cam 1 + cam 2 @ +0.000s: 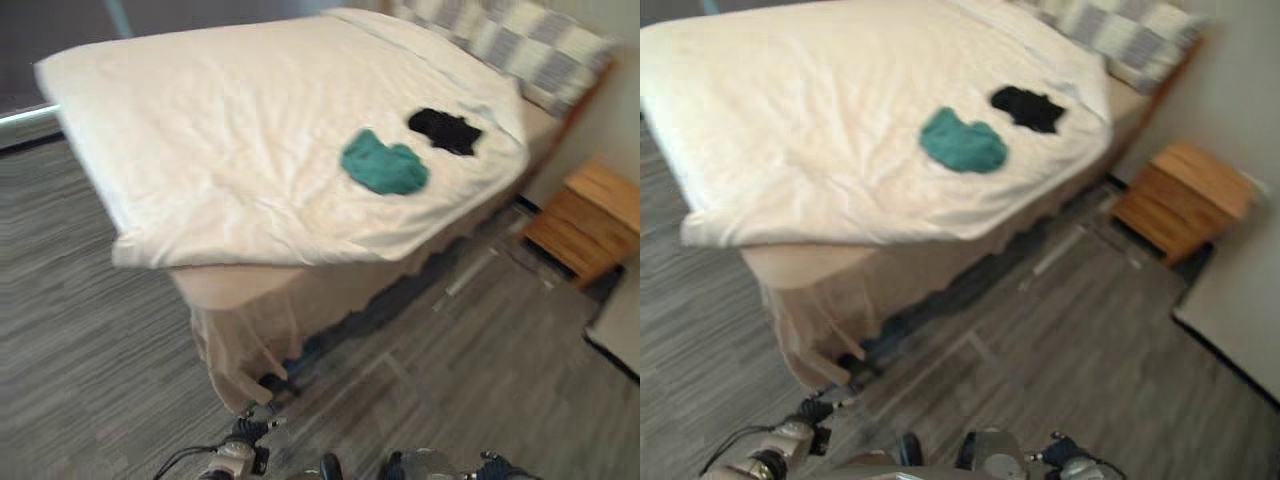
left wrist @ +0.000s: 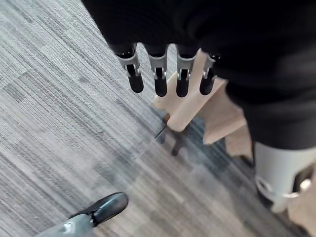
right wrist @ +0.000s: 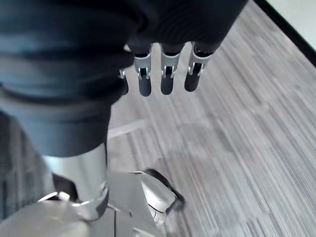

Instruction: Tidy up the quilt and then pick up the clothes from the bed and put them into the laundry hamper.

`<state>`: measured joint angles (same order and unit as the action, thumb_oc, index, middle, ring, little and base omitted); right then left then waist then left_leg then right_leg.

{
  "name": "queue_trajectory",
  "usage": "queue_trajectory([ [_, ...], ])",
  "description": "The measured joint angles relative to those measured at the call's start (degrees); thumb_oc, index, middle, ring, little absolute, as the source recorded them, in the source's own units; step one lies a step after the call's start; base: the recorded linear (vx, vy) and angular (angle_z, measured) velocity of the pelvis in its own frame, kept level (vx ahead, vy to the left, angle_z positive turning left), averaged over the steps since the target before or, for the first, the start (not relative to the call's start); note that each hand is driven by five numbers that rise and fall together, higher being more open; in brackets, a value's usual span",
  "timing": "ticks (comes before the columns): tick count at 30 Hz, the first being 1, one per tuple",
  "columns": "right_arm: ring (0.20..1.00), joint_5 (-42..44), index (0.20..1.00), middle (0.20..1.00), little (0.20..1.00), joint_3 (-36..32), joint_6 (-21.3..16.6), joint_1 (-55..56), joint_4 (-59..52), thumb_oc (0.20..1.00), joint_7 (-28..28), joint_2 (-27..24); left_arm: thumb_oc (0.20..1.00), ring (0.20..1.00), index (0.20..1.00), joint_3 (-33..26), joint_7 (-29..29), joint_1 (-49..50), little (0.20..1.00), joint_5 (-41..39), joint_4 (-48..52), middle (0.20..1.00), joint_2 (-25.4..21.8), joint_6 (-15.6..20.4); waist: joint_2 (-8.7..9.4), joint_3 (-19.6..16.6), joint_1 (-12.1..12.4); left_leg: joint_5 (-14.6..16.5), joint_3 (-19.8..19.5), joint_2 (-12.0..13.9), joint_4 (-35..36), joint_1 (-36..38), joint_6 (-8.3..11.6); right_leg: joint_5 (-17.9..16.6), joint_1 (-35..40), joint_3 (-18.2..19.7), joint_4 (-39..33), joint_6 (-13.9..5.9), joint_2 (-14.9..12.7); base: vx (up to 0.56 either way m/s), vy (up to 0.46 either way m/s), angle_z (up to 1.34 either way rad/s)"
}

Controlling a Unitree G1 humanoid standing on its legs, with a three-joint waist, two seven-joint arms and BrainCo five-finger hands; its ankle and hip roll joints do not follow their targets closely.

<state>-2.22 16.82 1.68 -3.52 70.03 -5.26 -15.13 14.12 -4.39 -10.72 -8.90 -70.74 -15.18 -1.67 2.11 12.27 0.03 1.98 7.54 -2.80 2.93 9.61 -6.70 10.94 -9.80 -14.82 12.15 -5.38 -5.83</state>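
- Grey floor point(image 1: 90, 300) lies under your bed point(image 1: 300, 300).
- Your quilt point(image 1: 230, 130) lies spread; green cloth point(image 1: 384, 165) and black cloth point(image 1: 444, 130) sit near the pillow point(image 1: 520, 40).
- Left hand point(image 2: 158, 74) and right hand point(image 3: 165, 74) hang relaxed over floor, holding nothing.

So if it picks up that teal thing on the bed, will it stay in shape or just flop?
Probably flop. The teal garment lies crumpled in soft folds on the white quilt, so it looks like limp cloth that would hang and drape from a hand. It also seems light, barely denting the quilt, and unlikely to slip or roll.
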Motion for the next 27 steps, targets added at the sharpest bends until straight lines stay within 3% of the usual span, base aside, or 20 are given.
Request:
queue_trajectory([
  [1,1.000,0.0,1.000,1.000,1.000,-0.6,-0.1,-0.6,-0.5,1.000,0.0,-0.1,1.000,1.000,1.000,-0.6,-0.2,-0.5,1.000,-0.2,0.3,1.000,-0.3,0.0,0.48,0.2,-0.6,1.4,-3.4,-0.1,-0.3,1.5,2.07,-4.4,-2.1,4.9,-7.7,-0.35,1.0,0.39,-0.362,1.90],
  [2,1.000,0.0,1.000,1.000,1.000,0.3,0.2,-1.2,-1.3,1.000,-0.2,-0.1,1.000,1.000,1.000,-0.4,-0.4,-0.2,1.000,-1.0,-0.6,1.000,-0.6,0.0,0.48,0.1,-1.8,2.6,-7.8,0.4,-1.1,1.7,2.63,-7.1,-2.0,9.9,-11.3,-0.21,1.8,0.23,-0.201,1.65],
  [3,1.000,0.0,1.000,1.000,1.000,0.4,0.2,-1.2,-1.3,1.000,-0.2,0.0,1.000,1.000,1.000,-0.4,-0.4,-0.4,1.000,-1.3,-0.8,1.000,-0.6,-0.1,0.56,0.1,-2.1,2.6,-8.4,0.4,-1.1,1.9,2.64,-7.7,-2.1,10.7,-11.6,-0.10,1.8,0.20,-0.180,1.91],
  [4,1.000,0.0,1.000,1.000,1.000,-0.8,1.1,-1.3,-0.2,1.000,0.0,0.6,1.000,1.000,1.000,0.7,-0.6,1.4,1.000,-2.2,-1.0,1.000,-1.2,0.3,1.49,-0.2,-2.1,3.4,-7.9,-0.9,-0.8,5.9,3.84,-15.3,-2.5,12.2,-10.6,3.26,1.5,0.39,-0.321,1.73],
  [5,1.000,0.0,1.000,1.000,1.000,-1.1,1.3,-1.1,0.8,1.000,0.1,1.3,1.000,1.000,1.000,1.0,-0.6,4.5,1.000,-2.2,0.1,1.000,-1.6,1.3,3.62,-0.9,-1.6,5.1,-8.0,-2.5,-0.9,9.0,5.83,-21.1,-1.0,12.2,-8.7,5.46,0.8,0.35,-0.294,1.94],
  [6,1.000,0.0,1.000,1.000,1.000,-1.1,1.6,-0.9,0.9,1.000,0.3,0.9,1.000,1.000,1.000,0.3,-0.9,6.9,1.000,-2.3,0.0,1.000,-1.3,2.1,3.06,-1.3,-1.1,7.5,-8.4,-2.2,-1.8,10.8,6.68,-20.5,-0.1,12.2,-6.7,4.26,1.0,0.33,-0.296,0.89],
  [7,1.000,0.0,1.000,1.000,1.000,-1.0,2.4,-1.9,0.9,1.000,0.3,0.3,1.000,1.000,1.000,-0.5,-1.0,8.8,1.000,-3.0,0.5,1.000,-0.4,2.8,0.73,-1.6,-0.6,8.7,-7.0,0.1,-5.6,9.2,7.51,-19.2,0.3,12.6,-6.7,7.43,2.9,0.15,-0.163,0.67],
  [8,1.000,0.0,1.000,1.000,1.000,-0.8,2.3,-2.9,0.4,1.000,0.5,0.2,1.000,1.000,1.000,-1.3,-1.3,9.5,1.000,-4.0,0.2,1.000,-0.2,3.2,1.31,-1.3,0.3,9.2,-6.4,0.0,-11.1,5.8,8.52,-20.2,2.3,13.6,-9.9,6.76,2.2,0.17,-0.214,0.28],
  [9,1.000,0.0,1.000,1.000,1.000,-0.7,2.7,-4.0,0.3,1.000,0.6,0.2,1.000,1.000,1.000,-2.0,-1.6,10.7,1.000,-4.2,0.3,1.000,-0.3,3.7,1.27,-1.4,1.5,9.7,-5.8,0.2,-11.5,4.8,8.03,-20.9,3.6,13.5,-12.4,7.28,2.2,0.12,-0.198,0.52],
  [10,1.000,0.0,1.000,1.000,1.000,-0.8,3.8,-6.1,0.2,1.000,0.6,-0.2,1.000,1.000,1.000,-4.2,-2.5,12.6,1.000,-4.5,0.6,1.000,-0.5,5.7,1.18,-1.1,2.3,9.7,-3.3,2.0,-8.6,3.2,8.45,-21.9,6.6,11.6,-16.9,8.46,2.4,0.10,-0.173,0.41],
  [11,1.000,0.1,1.000,1.000,1.000,-0.8,4.3,-6.8,0.1,1.000,0.5,-0.5,1.000,1.000,1.000,-4.6,-3.1,12.8,1.000,-4.5,0.6,1.000,-0.6,6.7,1.10,-0.8,2.5,9.4,-2.6,2.9,-7.4,2.4,8.79,-21.4,7.1,10.6,-16.9,8.87,2.5,0.02,-0.074,0.81],
  [13,1.000,0.7,1.000,1.000,1.000,-1.3,5.2,-7.2,-2.0,1.000,0.4,-1.9,1.000,1.000,1.000,-5.3,-6.3,13.3,1.000,-3.7,2.9,1.000,-1.0,10.7,0.17,-0.4,2.4,7.1,0.6,5.7,-4.1,-0.7,9.60,-20.0,8.5,7.6,-17.2,7.90,3.0,-0.02,0.023,0.64],
  [16,1.000,2.6,1.000,1.000,1.000,-2.2,6.4,-6.1,-2.2,1.000,0.3,-4.3,1.000,1.000,1.000,-5.9,-10.7,12.9,1.000,-0.9,13.7,1.000,-3.2,17.0,-0.35,1.2,1.4,1.7,6.8,8.4,-0.7,-3.2,10.92,-18.0,9.7,3.6,-17.3,8.28,3.1,0.01,0.032,0.56],
  [18,1.000,3.0,1.000,1.000,1.000,-4.7,7.7,-4.4,-1.9,1.000,0.2,-5.8,1.000,1.000,1.000,-6.9,-14.2,13.1,1.000,2.7,28.4,1.000,-8.4,22.3,-1.45,2.1,1.7,-1.3,7.5,8.2,1.6,-3.2,10.49,-17.3,9.6,3.2,-17.3,7.73,3.1,0.03,0.018,0.20],
  [20,1.000,3.4,1.000,1.000,1.000,-6.3,7.5,-3.0,-1.6,1.000,0.2,-7.5,1.000,1.000,1.000,-8.6,-14.9,13.2,1.000,5.2,38.9,1.000,-13.3,25.0,-4.82,2.2,1.3,-1.2,7.5,9.3,1.9,-2.9,10.02,-17.3,9.0,1.6,-17.2,7.64,4.1,0.03,0.003,0.03],
  [21,1.000,3.5,1.000,1.000,1.000,-7.5,7.7,-2.0,-1.1,1.000,0.2,-7.9,1.000,1.000,1.000,-10.1,-14.9,11.0,1.000,5.7,41.7,1.000,-14.9,26.7,-6.34,2.6,1.5,-3.0,7.7,9.7,1.9,-3.0,11.54,-17.4,9.1,1.1,-17.2,7.50,4.1,0.07,0.013,0.03],
  [24,1.000,5.0,1.000,1.000,1.000,-7.6,7.6,1.2,0.3,1.000,0.3,-7.7,1.000,1.000,1.000,-14.0,-13.2,9.6,1.000,5.4,49.7,1.000,-19.5,26.9,-7.87,2.1,1.4,-3.1,8.2,8.9,1.9,-2.2,11.13,-17.8,9.6,1.0,-17.2,6.84,3.1,0.06,0.013,-0.02],
  [27,1.000,5.0,1.000,1.000,1.000,-7.4,7.2,2.7,0.4,1.000,0.4,-7.2,1.000,1.000,1.000,-14.4,-9.0,7.9,1.000,2.2,52.6,1.000,-19.5,26.3,-8.76,1.5,0.9,-2.9,9.1,8.5,1.8,-1.0,10.76,-18.0,10.3,1.6,-17.2,6.46,2.9,0.10,0.026,-0.10],
])
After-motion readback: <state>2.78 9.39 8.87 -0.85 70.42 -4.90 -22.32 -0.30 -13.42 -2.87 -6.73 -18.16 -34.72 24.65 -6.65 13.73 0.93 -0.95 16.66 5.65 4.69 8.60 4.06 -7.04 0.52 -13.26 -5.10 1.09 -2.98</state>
